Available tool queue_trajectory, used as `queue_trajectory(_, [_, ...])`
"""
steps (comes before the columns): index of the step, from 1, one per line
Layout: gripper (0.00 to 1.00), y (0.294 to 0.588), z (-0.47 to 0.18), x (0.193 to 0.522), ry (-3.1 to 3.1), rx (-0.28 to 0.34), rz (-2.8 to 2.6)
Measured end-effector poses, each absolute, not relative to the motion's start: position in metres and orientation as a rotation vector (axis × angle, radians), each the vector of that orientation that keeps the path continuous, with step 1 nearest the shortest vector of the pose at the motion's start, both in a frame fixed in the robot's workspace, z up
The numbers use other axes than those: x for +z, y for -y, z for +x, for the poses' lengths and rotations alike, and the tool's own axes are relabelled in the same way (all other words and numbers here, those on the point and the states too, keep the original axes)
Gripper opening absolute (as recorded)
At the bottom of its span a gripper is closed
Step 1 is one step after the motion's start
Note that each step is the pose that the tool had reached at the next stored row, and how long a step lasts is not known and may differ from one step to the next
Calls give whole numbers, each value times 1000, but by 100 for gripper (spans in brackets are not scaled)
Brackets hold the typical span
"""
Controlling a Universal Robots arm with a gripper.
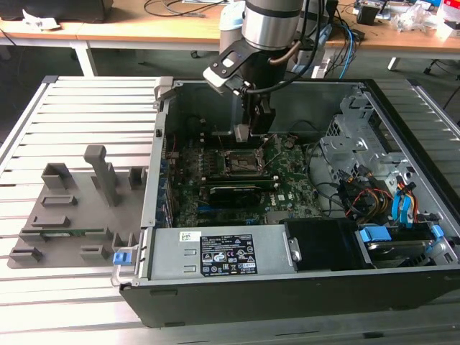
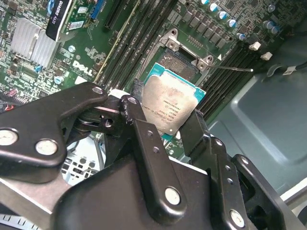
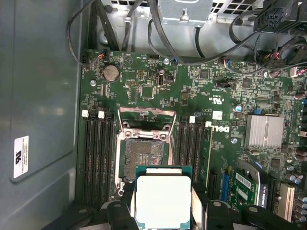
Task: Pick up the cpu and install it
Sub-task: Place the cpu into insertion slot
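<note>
So, table (image 1: 79, 115): slatted metal surface that carries everything; wooden benches with cables stand behind it.
Computer case (image 1: 302, 295): black tower lying on its side with the side panel off, on the exterior view's right half of the table.
Grey fixture tray (image 1: 65, 215): on the table at the exterior view's left, just beside the case, with upright blocks and shallow pockets.
Robot arm (image 1: 269, 21): silver and black, reaching down from above into the open case.
Motherboard (image 1: 291, 190): green, flat on the floor of the case.
Power supply (image 1: 215, 251): silver box with a label, along the near wall of the case.
Graphics card (image 1: 233, 192): long and black, plugged in just beside the socket.
Heatsink (image 3: 263, 130): small finned silver block on the board, apart from the socket.
CPU socket (image 3: 144, 153): between two banks of black memory slots (image 3: 98, 153); its metal frame is swung open and the contact field is bare.
Gripper (image 2: 165, 115): black two-finger pincer over the socket area, its fingers (image 2: 144, 139) closed to the chip's width and pressing on two opposite edges.
The cpu (image 3: 163, 201): clamped between the fingers, silvery top towards the wrist cameras, green rim showing; it overlaps one edge of the socket and is not seated in it.
Coin battery (image 3: 111, 72): round, silver, near a corner of the board.
</note>
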State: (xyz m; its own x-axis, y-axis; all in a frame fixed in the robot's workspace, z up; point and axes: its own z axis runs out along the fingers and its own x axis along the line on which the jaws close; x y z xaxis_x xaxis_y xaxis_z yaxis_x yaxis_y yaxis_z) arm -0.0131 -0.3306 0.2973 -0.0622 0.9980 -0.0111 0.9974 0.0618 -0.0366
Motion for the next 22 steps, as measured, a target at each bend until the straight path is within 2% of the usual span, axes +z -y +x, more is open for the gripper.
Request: queue_trajectory(22, [55, 330, -13, 272, 2276, 53, -2140])
